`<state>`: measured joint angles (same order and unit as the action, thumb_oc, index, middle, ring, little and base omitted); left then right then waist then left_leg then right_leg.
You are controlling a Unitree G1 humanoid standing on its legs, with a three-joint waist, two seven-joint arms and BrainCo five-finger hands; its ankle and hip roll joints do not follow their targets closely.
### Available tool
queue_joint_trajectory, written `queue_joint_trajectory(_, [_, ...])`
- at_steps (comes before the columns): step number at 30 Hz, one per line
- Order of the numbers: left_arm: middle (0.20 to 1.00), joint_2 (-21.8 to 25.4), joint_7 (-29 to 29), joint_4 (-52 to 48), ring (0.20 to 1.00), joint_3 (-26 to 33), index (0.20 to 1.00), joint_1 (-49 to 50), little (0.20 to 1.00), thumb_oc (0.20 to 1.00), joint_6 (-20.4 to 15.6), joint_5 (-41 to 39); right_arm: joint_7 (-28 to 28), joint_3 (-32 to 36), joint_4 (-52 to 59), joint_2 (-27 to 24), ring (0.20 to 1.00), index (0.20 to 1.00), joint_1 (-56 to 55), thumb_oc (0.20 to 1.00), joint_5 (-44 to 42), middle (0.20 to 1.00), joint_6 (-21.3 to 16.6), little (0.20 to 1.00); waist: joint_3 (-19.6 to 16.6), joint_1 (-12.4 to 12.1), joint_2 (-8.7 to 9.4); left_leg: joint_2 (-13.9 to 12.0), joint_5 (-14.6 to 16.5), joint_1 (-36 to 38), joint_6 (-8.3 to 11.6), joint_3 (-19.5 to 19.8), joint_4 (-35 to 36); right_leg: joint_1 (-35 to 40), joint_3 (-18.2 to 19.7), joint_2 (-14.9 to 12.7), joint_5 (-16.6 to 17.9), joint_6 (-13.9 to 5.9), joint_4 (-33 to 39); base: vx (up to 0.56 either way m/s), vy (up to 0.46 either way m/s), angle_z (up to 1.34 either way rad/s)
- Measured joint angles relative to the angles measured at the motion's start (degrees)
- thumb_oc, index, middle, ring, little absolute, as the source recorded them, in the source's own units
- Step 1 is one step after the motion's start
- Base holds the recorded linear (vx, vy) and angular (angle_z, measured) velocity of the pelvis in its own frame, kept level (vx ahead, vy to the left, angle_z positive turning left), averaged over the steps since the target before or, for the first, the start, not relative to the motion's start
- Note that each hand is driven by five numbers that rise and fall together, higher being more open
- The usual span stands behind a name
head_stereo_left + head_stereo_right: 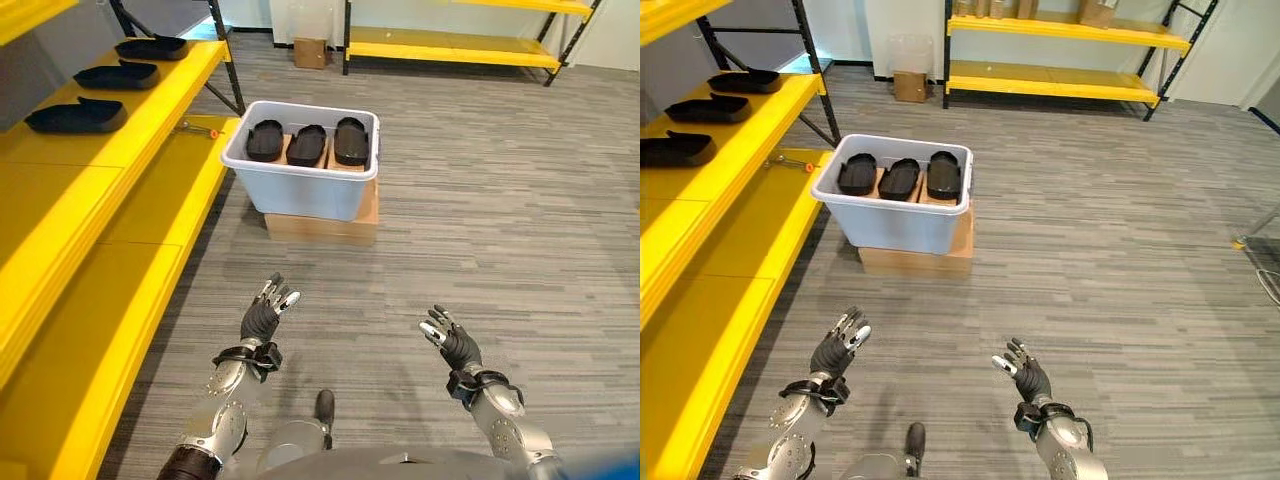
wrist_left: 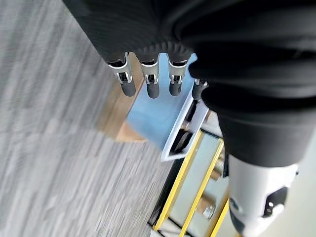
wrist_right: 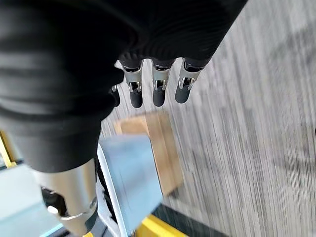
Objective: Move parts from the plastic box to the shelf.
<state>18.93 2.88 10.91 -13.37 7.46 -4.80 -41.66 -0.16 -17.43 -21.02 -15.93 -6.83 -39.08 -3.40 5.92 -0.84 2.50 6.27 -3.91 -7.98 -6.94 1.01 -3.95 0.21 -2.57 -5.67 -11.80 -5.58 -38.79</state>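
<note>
A pale grey plastic box (image 1: 300,185) rests on a flat cardboard carton (image 1: 320,228) on the floor ahead. Three black shoe-shaped parts (image 1: 307,144) lie side by side in it. Three more black parts (image 1: 76,116) sit along the upper level of the yellow shelf (image 1: 120,190) on the left. My left hand (image 1: 265,312) and right hand (image 1: 448,340) hover low over the carpet, well short of the box, both open and empty. The box (image 2: 153,116) shows past the left hand's fingers (image 2: 150,84), and the box (image 3: 129,173) also lies beyond the right hand's fingers (image 3: 158,91).
A small tool with an orange tip (image 1: 200,129) lies on the shelf's lower level near the box. Another yellow rack (image 1: 450,45) and a small cardboard carton (image 1: 309,52) stand at the far wall. Grey carpet spreads to the right.
</note>
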Motion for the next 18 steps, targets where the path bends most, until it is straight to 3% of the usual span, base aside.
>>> queue_joint_trajectory(1, [1.0, 0.1, 0.0, -0.1, 1.0, -0.2, 1.0, 0.0, 1.0, 1.0, 0.1, -0.1, 0.0, 0.2, 0.1, 0.2, 1.0, 1.0, 0.1, 1.0, 0.0, 1.0, 0.0, 1.0, 0.7, 0.6, -0.59, 0.3, -0.2, 1.9, 0.15, 0.4, 0.1, -2.9, -0.1, -1.1, 4.1, -1.09, -8.6, 0.22, 0.256, 0.34])
queue_joint_trajectory(2, [1.0, 0.1, 0.1, 0.0, 1.0, -0.8, 1.0, 0.4, 1.0, 1.0, 0.1, -0.1, 0.2, 0.0, 0.5, 0.1, 1.0, 1.0, -0.4, 1.0, 0.0, 1.0, 0.0, 1.0, 1.5, 0.8, -1.54, 0.7, 1.4, 4.2, -1.64, 1.8, 0.8, -5.9, -1.8, -2.1, 2.9, 0.16, -13.4, 0.22, 0.256, 0.23])
queue_joint_trajectory(3, [1.0, 0.4, 0.0, 0.0, 1.0, -0.6, 1.0, 0.4, 1.0, 1.0, 0.1, 0.0, 0.4, 0.1, 0.6, 0.1, 1.0, 1.0, -0.3, 1.0, 0.0, 1.0, 0.0, 1.0, 1.9, 0.9, -2.02, 0.7, 1.7, 5.3, -2.11, 1.9, 1.3, -7.3, -2.8, -2.3, 2.0, -0.11, -13.8, 0.25, 0.16, 0.2])
queue_joint_trajectory(4, [1.0, 1.4, 0.0, -0.3, 1.0, -0.8, 1.0, 0.5, 1.0, 1.0, 0.1, 0.1, 0.6, 0.0, 0.9, 0.1, 1.0, 1.0, -0.4, 1.0, 0.0, 1.0, 0.0, 1.0, 2.4, 1.2, -2.96, 0.3, 0.7, 6.7, -1.39, 1.8, 2.2, -10.4, -3.4, -2.0, 0.9, -0.58, -12.0, 0.24, 0.101, 0.21])
queue_joint_trajectory(5, [1.0, 1.9, 0.0, -0.3, 1.0, -0.8, 1.0, 0.4, 1.0, 1.0, 0.1, 0.1, 0.7, -0.1, 1.3, 0.0, 1.0, 1.0, -0.6, 1.0, 0.0, 1.0, 0.0, 1.0, 2.8, 1.7, -3.04, 0.8, 1.9, 7.3, -2.35, 2.8, 2.2, -12.5, -3.5, -1.4, 0.8, -0.77, -11.2, 0.34, 0.106, 0.18])
queue_joint_trajectory(8, [1.0, 2.0, -0.1, -0.2, 1.0, -1.1, 1.0, 0.1, 1.0, 1.0, 0.2, 0.1, 1.0, 0.0, 1.2, -0.2, 1.0, 1.0, -1.5, 1.0, 0.0, 1.0, 0.1, 1.0, 3.9, 3.1, -3.19, 0.5, 3.5, 9.4, -2.06, 4.0, 2.7, -16.6, -5.8, 0.2, 1.4, 0.01, 6.5, 0.23, -0.003, 0.22])
queue_joint_trajectory(9, [1.0, 1.9, -0.2, 0.1, 1.0, -1.4, 1.0, 0.2, 1.0, 1.0, 0.3, 0.1, 1.1, -0.1, 1.2, -0.1, 1.0, 1.0, -1.9, 1.0, -0.1, 1.0, 0.1, 1.0, 3.9, 3.1, -2.84, 0.5, 3.8, 10.1, -2.03, 4.1, 2.8, -17.0, -7.8, 0.4, 3.4, 0.34, 16.0, 0.3, -0.044, 0.15])
queue_joint_trajectory(11, [1.0, 2.0, -0.4, 0.3, 1.0, -1.5, 1.0, 0.2, 1.0, 1.0, 0.5, 0.2, 1.1, -0.3, 1.3, 0.1, 1.0, 1.0, -2.4, 1.0, -0.1, 1.0, 0.2, 1.0, 4.3, 3.5, -1.26, 1.2, 5.7, 11.2, -1.17, 3.9, 3.4, -18.3, -11.4, -0.3, 7.3, -1.43, 29.1, 0.3, -0.042, 0.05])
queue_joint_trajectory(12, [1.0, 2.0, -0.5, 0.3, 1.0, -1.5, 1.0, 0.3, 1.0, 1.0, 0.6, 0.2, 1.1, -0.3, 1.2, 0.2, 1.0, 1.0, -2.3, 1.0, -0.1, 1.0, 0.3, 1.0, 4.0, 3.3, 0.17, 1.4, 5.4, 12.5, -1.03, 3.4, 3.9, -18.6, -13.3, -0.7, 9.1, -1.35, 32.6, 0.18, -0.026, -0.03])
queue_joint_trajectory(14, [1.0, 2.0, -0.5, 0.4, 1.0, -1.9, 1.0, 0.7, 1.0, 1.0, 0.7, 0.3, 1.1, -0.1, 1.1, 0.1, 1.0, 1.0, -2.5, 1.0, -0.1, 1.0, 0.3, 1.0, 3.8, 3.6, 0.12, 1.4, 6.3, 13.9, -0.75, 3.8, 3.8, -18.5, -14.5, -0.8, 10.4, -1.78, 34.0, 0.28, -0.026, 0.03])
queue_joint_trajectory(15, [1.0, 1.7, -0.6, 0.4, 1.0, -2.3, 1.0, 0.6, 1.0, 1.0, 0.7, 0.6, 1.1, 0.1, 1.1, 0.0, 1.0, 1.0, -2.4, 1.0, -0.1, 1.0, 0.4, 1.0, 3.1, 3.7, 0.18, 1.4, 9.0, 15.3, -0.52, 4.4, 3.9, -17.2, -15.2, -0.9, 11.9, -1.4, 35.5, 0.4, -0.035, 0.03])
queue_joint_trajectory(16, [1.0, 1.5, -0.6, 0.4, 1.0, -2.4, 1.0, 0.6, 1.0, 1.0, 0.7, 0.6, 1.1, 0.1, 1.0, 0.1, 1.0, 1.0, -2.4, 1.0, 0.0, 1.0, 0.5, 1.0, 2.3, 3.7, 0.91, 1.4, 9.5, 15.7, -0.16, 4.4, 3.5, -16.3, -14.7, -0.8, 12.7, -1.16, 36.5, 0.63, -0.092, 0.04])
queue_joint_trajectory(17, [1.0, 1.4, -0.8, 0.4, 1.0, -2.6, 1.0, 0.4, 1.0, 1.0, 0.7, 0.6, 1.1, 0.1, 0.9, 0.1, 1.0, 1.0, -2.3, 1.0, 0.0, 1.0, 0.5, 1.0, 1.8, 3.8, 0.55, 1.0, 11.0, 16.5, 0.84, 4.9, 3.0, -14.2, -14.2, 0.1, 16.1, -0.45, 38.6, 0.65, -0.101, 0.11])
queue_joint_trajectory(18, [1.0, 1.1, -1.2, 0.4, 1.0, -2.6, 1.0, 0.2, 1.0, 1.0, 0.8, 0.6, 1.1, 0.2, 1.0, -0.1, 1.0, 1.0, -2.1, 1.0, -0.1, 1.0, 0.5, 1.0, 2.1, 4.3, -0.05, 0.2, 11.7, 16.9, 1.49, 5.8, 2.8, -13.2, -14.0, 0.8, 17.1, -0.26, 38.8, 0.69, -0.122, 0.5])
